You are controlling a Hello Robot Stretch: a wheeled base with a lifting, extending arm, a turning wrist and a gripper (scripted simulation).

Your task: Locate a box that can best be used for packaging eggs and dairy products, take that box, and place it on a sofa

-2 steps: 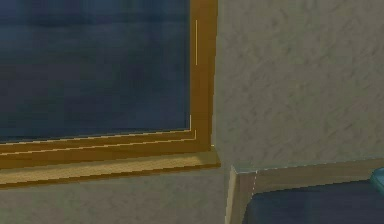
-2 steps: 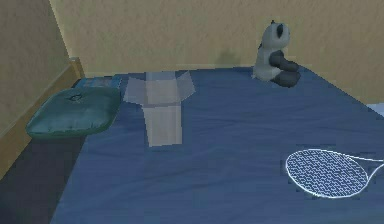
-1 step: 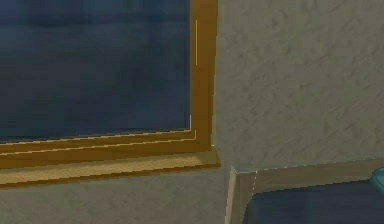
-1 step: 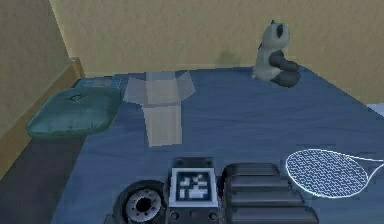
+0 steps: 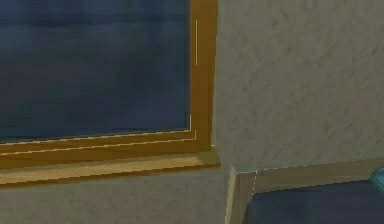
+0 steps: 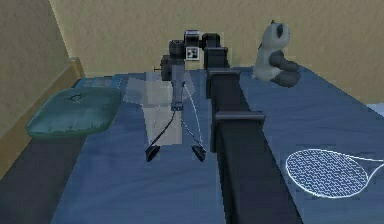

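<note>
SEARCH OVER, NO GRASP YET: The Stretch robot's arm [image 6: 240, 150] reaches across a blue bed [image 6: 100, 185], its claw [image 6: 175, 151] set against a pale grey box [image 6: 148, 100] that lies on the cover directly behind it. The claw is apart, not gripping the box. A teal pillow [image 6: 68, 112] lies toward the arm side view's left of the claw, a panda toy [image 6: 272, 55] beyond it to the right, and a racket [image 6: 330, 170] nearer the robot. The box appears found, while the lift and the trip to a sofa remain.
</note>
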